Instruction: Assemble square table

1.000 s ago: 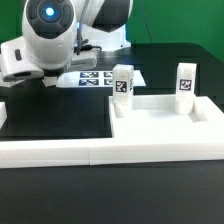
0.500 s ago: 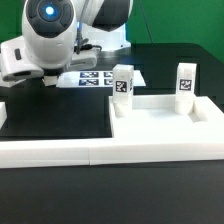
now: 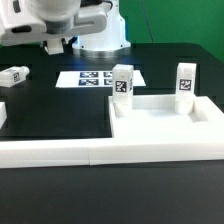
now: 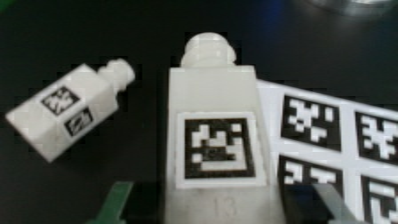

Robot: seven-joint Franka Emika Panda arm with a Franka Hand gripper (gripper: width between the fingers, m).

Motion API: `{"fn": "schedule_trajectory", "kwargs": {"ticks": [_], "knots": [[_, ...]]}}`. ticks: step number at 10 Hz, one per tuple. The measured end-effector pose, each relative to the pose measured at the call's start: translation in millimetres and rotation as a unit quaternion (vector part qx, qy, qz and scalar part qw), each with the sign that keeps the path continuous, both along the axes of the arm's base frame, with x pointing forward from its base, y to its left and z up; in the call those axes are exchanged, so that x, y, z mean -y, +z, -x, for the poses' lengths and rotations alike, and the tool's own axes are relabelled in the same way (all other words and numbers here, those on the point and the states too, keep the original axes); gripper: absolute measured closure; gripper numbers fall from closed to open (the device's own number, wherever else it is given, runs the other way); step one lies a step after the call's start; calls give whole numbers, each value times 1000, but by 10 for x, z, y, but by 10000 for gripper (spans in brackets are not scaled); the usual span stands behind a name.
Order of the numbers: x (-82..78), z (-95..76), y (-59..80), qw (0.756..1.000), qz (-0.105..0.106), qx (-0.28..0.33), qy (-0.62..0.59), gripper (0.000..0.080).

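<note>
The square table's white slab [image 3: 165, 128] lies flat at the exterior view's right, with two tagged white legs standing on it, one [image 3: 122, 82] at its far-left corner and one [image 3: 186, 80] further right. A third leg [image 3: 12, 74] lies on its side on the black table at the far left. In the wrist view my gripper [image 4: 217, 205] is shut on a fourth tagged leg [image 4: 217, 120], its fingers [image 4: 121, 202] against both sides. The lying leg [image 4: 68, 105] shows beside it. In the exterior view the gripper [image 3: 58, 44] hangs high near the top edge.
The marker board [image 3: 95, 78] lies flat behind the slab and to one side of the held leg [image 4: 342, 125]. Long white border bars run along the front [image 3: 60, 152] and the left [image 3: 3, 115] of the black work surface.
The arm has risen toward the top of the exterior view, uncovering the leg lying at the far left. The jaws have not changed.
</note>
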State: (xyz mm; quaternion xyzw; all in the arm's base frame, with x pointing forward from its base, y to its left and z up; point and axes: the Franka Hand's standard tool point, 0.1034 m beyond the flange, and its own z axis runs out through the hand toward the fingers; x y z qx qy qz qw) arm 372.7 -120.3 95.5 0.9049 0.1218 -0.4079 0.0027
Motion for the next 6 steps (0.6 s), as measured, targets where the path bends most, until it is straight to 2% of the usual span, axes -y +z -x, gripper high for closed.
{"fn": "schedule_trajectory", "kwargs": {"ticks": [2, 3, 4, 6], "knots": [[7, -21, 12, 998, -10, 57, -2, 509], [-18, -84, 24, 995, -17, 93, -5, 509], [-151, -266, 170, 992, -20, 123, -6, 509], [-450, -770, 472, 982, -27, 186, 9, 509]]}}
